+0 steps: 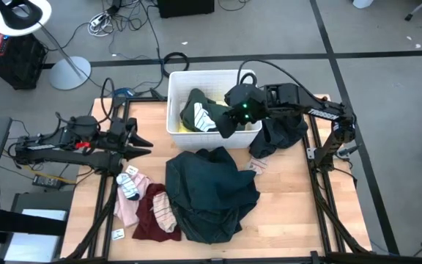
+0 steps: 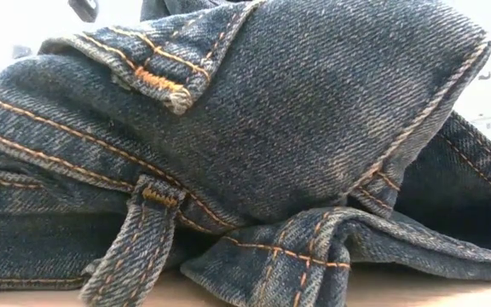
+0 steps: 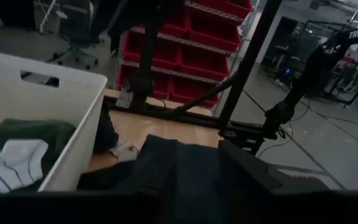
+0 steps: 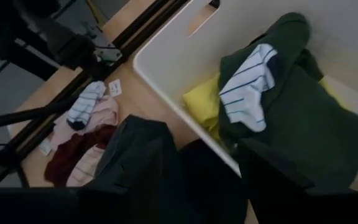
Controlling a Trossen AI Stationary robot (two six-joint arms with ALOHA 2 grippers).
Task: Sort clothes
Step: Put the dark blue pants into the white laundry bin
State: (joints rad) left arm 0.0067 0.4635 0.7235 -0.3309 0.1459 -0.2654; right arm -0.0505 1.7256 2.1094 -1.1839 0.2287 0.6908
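My table [image 1: 299, 191] is pale wood, smooth, with a fine grain and a matt finish. On it, the white bin [image 1: 176, 103] looks like hard plastic, its walls finely textured rather than glossy. Inside the bin lies a forest green garment [image 4: 309, 118] of soft, dull cloth, with a white striped knit [image 4: 247, 87] on top and yellow fabric [image 4: 204, 102] beneath. Beside the bin, the large dark teal garment [image 1: 207, 191] is rough denim, coarse twill with orange stitching. Near it, the pink cloth [image 1: 127, 205] and maroon cloth [image 1: 149, 220] look soft and matt.
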